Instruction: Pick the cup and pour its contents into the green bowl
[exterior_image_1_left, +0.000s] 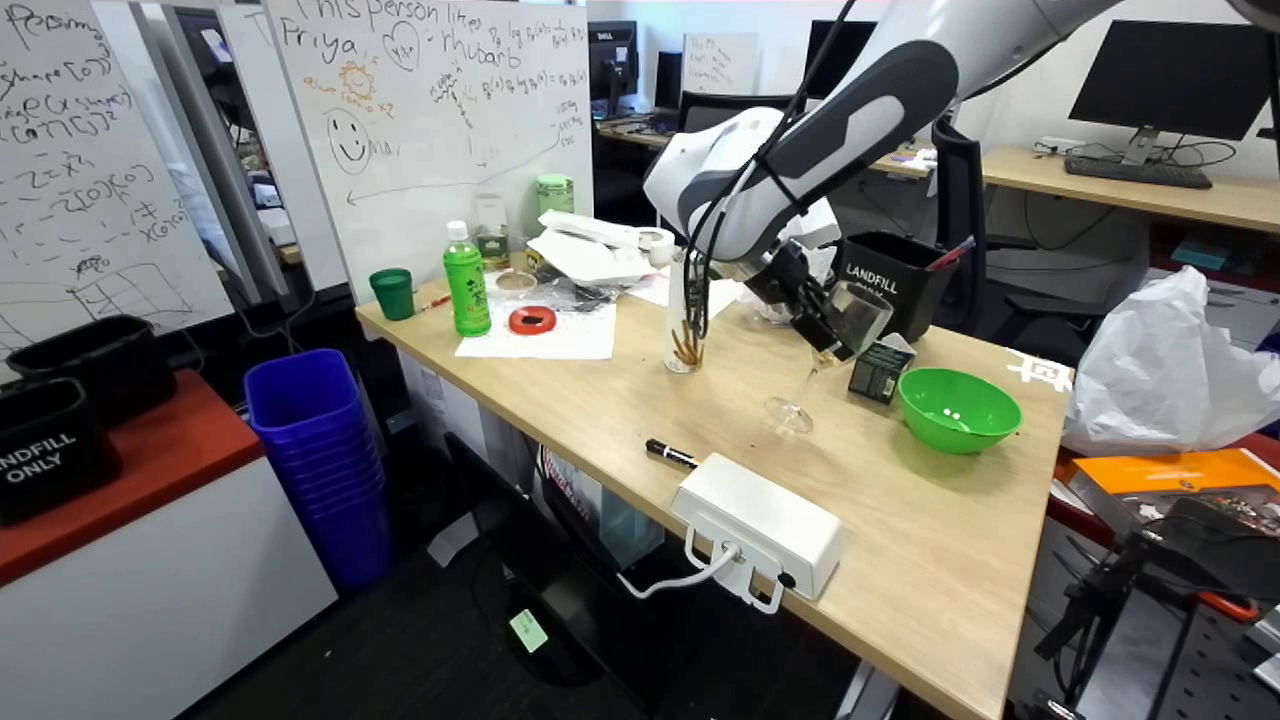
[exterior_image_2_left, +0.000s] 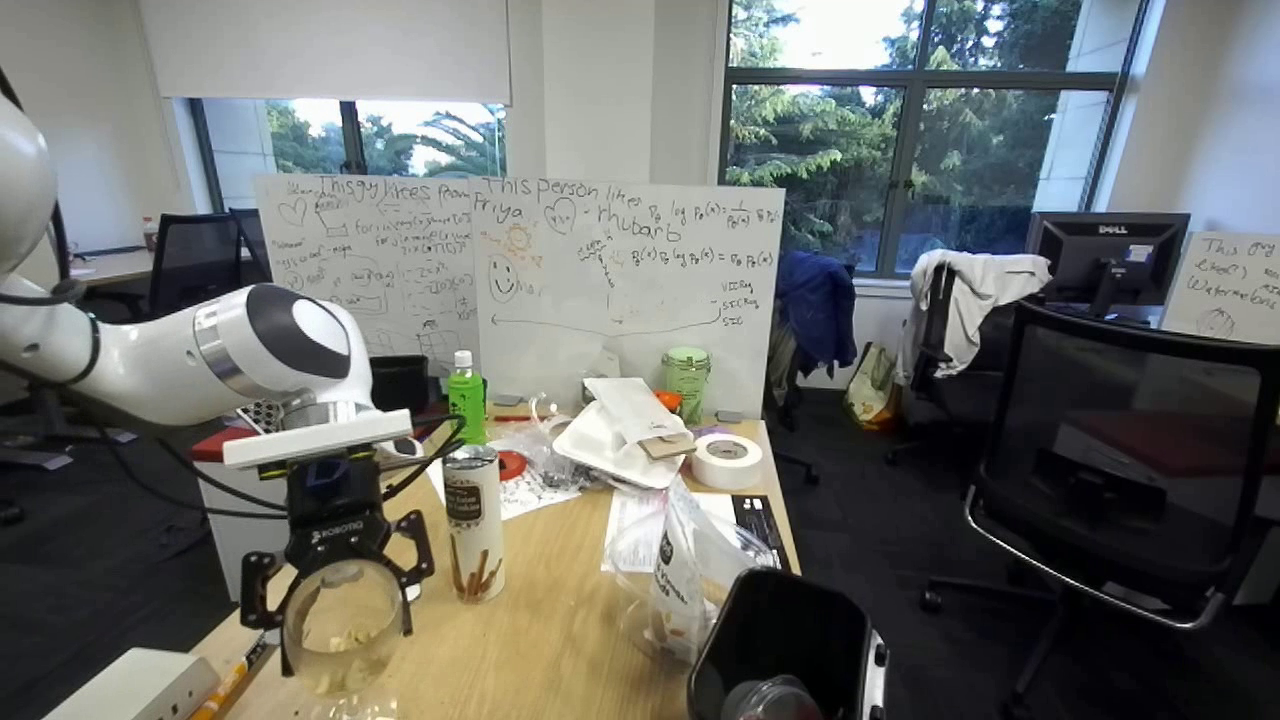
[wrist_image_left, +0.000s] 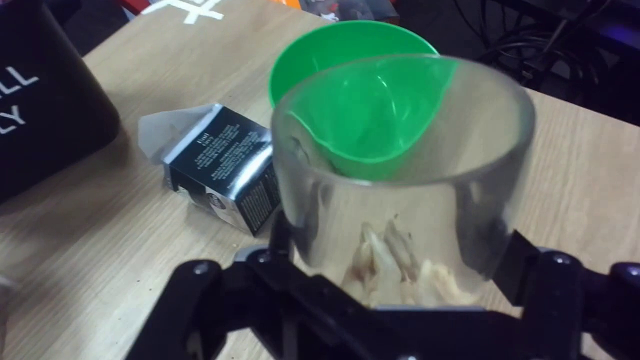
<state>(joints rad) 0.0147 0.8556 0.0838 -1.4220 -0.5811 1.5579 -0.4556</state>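
Left to right along the table: dark green cup at the far end, not ours. White-capped green bottle, red disc, tall white canister with cinnamon-stick print. Black marker and white box at the near edge.

Hand is clamped on the wine glass, one finger each side of the bulb. Glass leans, mouth toward the green bowl. Its foot is close to the table; can't tell if touching. Pale pieces sit deep in the bulb.

Dark carton next, print looks like Earl Grey, black landfill bin behind it. Bowl last, just beside the carton.

Reads like the carry stage to me, pour not begun. To do it well: go up first so foot and stem pass over the carton, no extra tilt on the way. Park the mouth low over the bowl's middle, glass not touching the rim, then tip slowly, well past level. Pieces could stick, then drop in one clump, so pause partway. No harder squeeze: smooth glass, might twist or crack. Short shake at the end for stragglers.
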